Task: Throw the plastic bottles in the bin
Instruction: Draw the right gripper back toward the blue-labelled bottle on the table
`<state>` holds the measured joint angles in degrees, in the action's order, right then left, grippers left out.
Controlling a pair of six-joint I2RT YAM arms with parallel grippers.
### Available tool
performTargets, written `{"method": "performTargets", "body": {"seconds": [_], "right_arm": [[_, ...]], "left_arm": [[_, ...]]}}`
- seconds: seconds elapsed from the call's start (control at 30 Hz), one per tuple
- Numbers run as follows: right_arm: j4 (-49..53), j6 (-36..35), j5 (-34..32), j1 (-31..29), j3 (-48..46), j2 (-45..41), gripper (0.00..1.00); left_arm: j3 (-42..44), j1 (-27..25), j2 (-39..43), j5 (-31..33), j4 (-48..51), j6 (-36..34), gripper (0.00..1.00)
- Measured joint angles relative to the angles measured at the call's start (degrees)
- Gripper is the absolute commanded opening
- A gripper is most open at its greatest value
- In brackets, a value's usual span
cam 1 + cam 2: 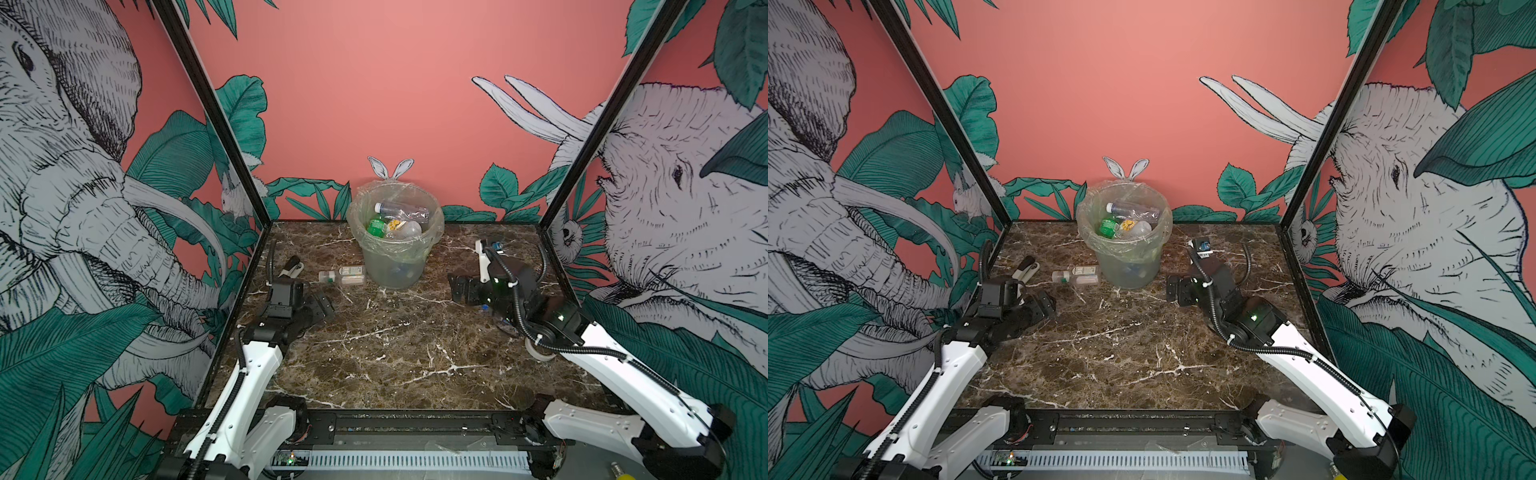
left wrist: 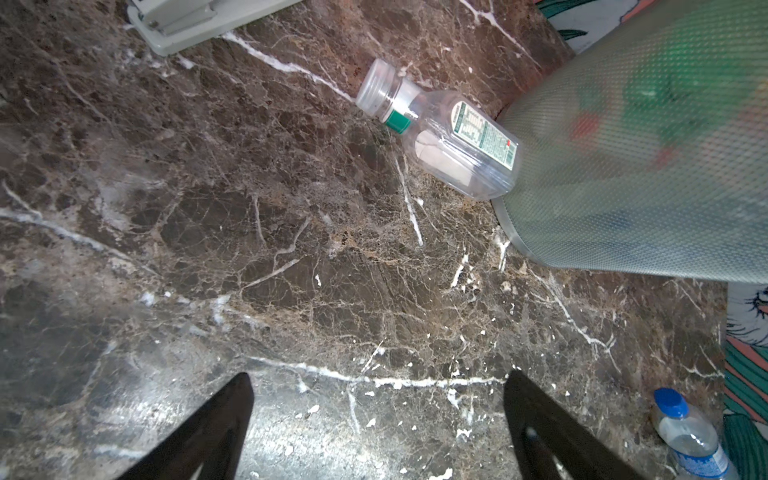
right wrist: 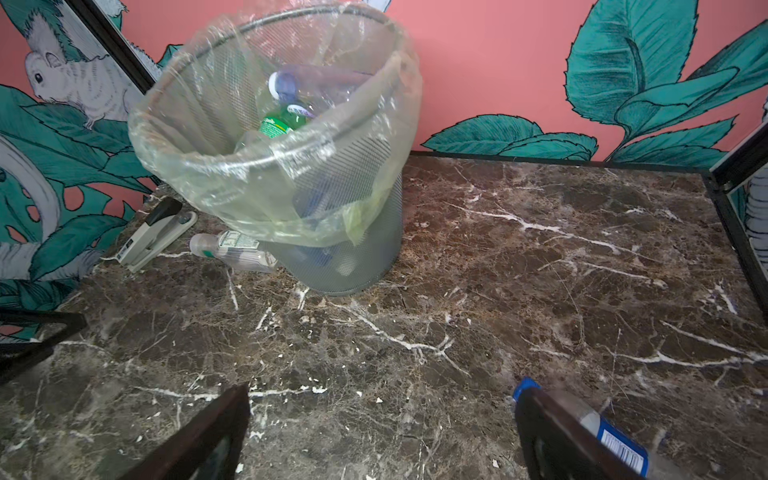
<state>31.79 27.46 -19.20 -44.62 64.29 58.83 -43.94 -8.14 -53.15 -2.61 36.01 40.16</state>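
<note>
The clear bottle (image 1: 341,275) lies flat beside the bin (image 1: 392,270), base against it, cap pointing left. The left gripper (image 2: 378,376) and right gripper (image 3: 382,388) gape empty; a blue-capped bottle (image 3: 619,442) hides partly behind the right gripper's finger.

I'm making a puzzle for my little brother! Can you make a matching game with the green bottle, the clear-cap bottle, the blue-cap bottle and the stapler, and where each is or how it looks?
Things:
1. green bottle
2. clear-cap bottle
3. blue-cap bottle
4. stapler

Clues:
A. lying next to the right claw
B. light grey with a black top
C. inside the bin
D. lying on the table beside the bin

Pairs: 1-C, 2-D, 3-A, 4-B
</note>
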Motion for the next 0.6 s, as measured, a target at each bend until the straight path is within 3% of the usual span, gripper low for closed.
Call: {"method": "performTargets", "body": {"seconds": [0.23,0.6], "right_arm": [[-1.40,3.67,-0.35,0.00,-10.36,-6.64,0.99],[-1.33,7.34,-0.74,0.07,-18.84,-12.81,0.99]], "left_arm": [[-1.05,0.00,-4.35,-0.39,1.44,3.72,0.99],[-1.05,0.00,-5.35,-1.25,0.31,13.70,0.99]]}}
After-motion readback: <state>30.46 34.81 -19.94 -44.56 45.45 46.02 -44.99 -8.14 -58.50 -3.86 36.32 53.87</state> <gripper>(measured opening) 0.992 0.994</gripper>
